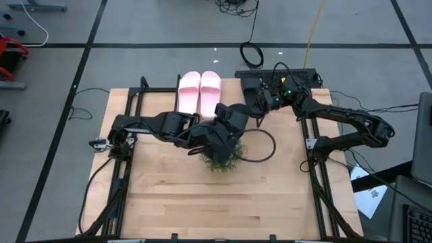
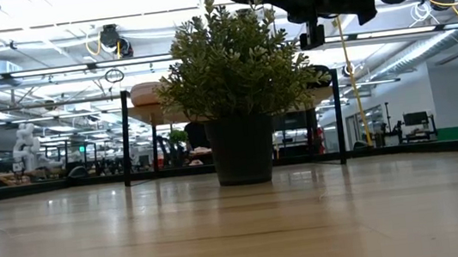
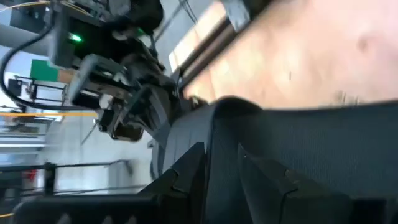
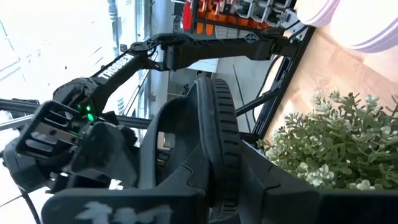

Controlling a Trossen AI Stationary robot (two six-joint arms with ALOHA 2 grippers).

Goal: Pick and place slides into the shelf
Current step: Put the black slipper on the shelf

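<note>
Black slide (image 4: 214, 130) pinched in both tools (image 1: 233, 125) above the plant (image 1: 223, 158), beside the shelf's (image 1: 145, 94) pink pair (image 1: 200, 91).

Pale pink slides (image 1: 200, 92): one pair, side by side and touching, lying flat on the shelf (image 1: 162, 94) in the upper centre of the high view. Shelf: light wooden board on thin black legs. Black slides: one (image 3: 298, 155) fills the lower half of the left wrist view, matte; the same one stands on edge at the centre of the right wrist view.
</note>
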